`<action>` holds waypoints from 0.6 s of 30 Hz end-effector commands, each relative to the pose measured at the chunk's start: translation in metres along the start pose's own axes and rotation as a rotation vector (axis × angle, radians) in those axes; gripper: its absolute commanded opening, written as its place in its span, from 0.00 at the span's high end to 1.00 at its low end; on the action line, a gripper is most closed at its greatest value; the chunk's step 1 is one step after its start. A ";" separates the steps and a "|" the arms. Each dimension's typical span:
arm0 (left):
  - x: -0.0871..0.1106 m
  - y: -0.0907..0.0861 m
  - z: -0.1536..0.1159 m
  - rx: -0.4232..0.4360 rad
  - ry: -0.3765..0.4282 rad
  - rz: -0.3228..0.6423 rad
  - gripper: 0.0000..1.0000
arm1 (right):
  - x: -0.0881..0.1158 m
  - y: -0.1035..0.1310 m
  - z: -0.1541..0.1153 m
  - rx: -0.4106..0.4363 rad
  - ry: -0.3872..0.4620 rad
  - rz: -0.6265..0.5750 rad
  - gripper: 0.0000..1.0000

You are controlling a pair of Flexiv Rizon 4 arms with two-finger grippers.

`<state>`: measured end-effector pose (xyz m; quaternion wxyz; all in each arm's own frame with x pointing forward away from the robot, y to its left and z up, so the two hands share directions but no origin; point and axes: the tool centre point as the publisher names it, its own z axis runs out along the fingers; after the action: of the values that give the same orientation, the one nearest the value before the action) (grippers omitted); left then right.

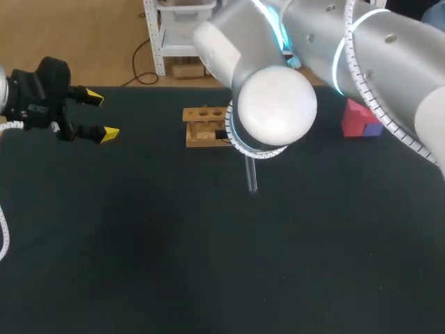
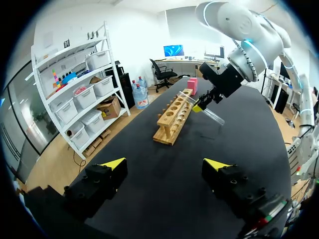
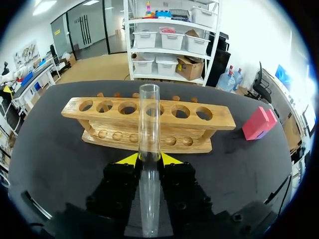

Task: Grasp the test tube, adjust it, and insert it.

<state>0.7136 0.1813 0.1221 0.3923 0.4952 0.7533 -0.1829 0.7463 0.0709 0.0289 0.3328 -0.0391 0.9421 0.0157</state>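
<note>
Right gripper (image 3: 149, 159) is pinching the test tube (image 3: 149, 119), both yellow tips pressed to the glass from opposite sides; in the right wrist view the tube runs straight out ahead between the fingers, its open mouth towards the wooden rack (image 3: 102, 118); the tube sits outside the rack, in none of its holes. The rack stands on the dark worktop (image 1: 174, 243), its long side facing the gripper and a row of six holes along its top board; the tube lines up roughly with the middle holes. From the left wrist view the tube hangs tilted above the worktop, just beside the rack; from the head view its lower length shows under the big right arm, just in front of the rack. A red block (image 3: 257, 123) lies on the worktop off one end of the rack, apart from it. Over on the left, the left gripper (image 1: 101, 115) hovers with fingers spread wide, well apart from rack and tube.
</note>
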 end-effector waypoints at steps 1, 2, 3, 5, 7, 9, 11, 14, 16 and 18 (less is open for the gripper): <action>0.002 -0.001 0.000 -0.004 -0.009 0.003 0.00 | -0.006 0.003 0.005 0.009 0.034 -0.006 1.00; 0.002 -0.001 0.000 -0.004 -0.009 0.003 0.00 | -0.006 0.003 0.005 0.011 0.039 -0.008 1.00; 0.002 -0.001 0.000 -0.004 -0.009 0.003 0.00 | -0.006 0.004 0.006 0.014 0.042 -0.010 1.00; 0.002 -0.001 0.000 -0.004 -0.009 0.003 0.00 | -0.006 0.004 0.006 0.023 0.057 -0.018 1.00; 0.002 -0.001 0.000 -0.004 -0.009 0.003 0.00 | -0.006 0.004 0.006 0.025 0.069 -0.020 1.00; 0.002 -0.001 0.000 -0.004 -0.009 0.003 0.00 | -0.006 0.004 0.007 0.034 0.080 -0.027 1.00; 0.002 -0.001 0.000 -0.004 -0.009 0.003 0.00 | -0.006 0.004 0.007 0.040 0.090 -0.031 1.00; 0.002 -0.001 0.000 -0.004 -0.009 0.003 0.00 | -0.006 0.004 0.008 0.045 0.101 -0.036 1.00; 0.002 -0.001 0.000 -0.004 -0.009 0.003 0.00 | -0.006 0.004 0.008 0.047 0.106 -0.038 1.00; 0.002 -0.001 0.000 -0.004 -0.009 0.003 0.00 | -0.005 0.005 0.009 0.049 0.116 -0.046 1.00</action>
<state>0.7136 0.1813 0.1221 0.3923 0.4952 0.7533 -0.1829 0.7470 0.0719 0.0266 0.3041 -0.0528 0.9511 -0.0120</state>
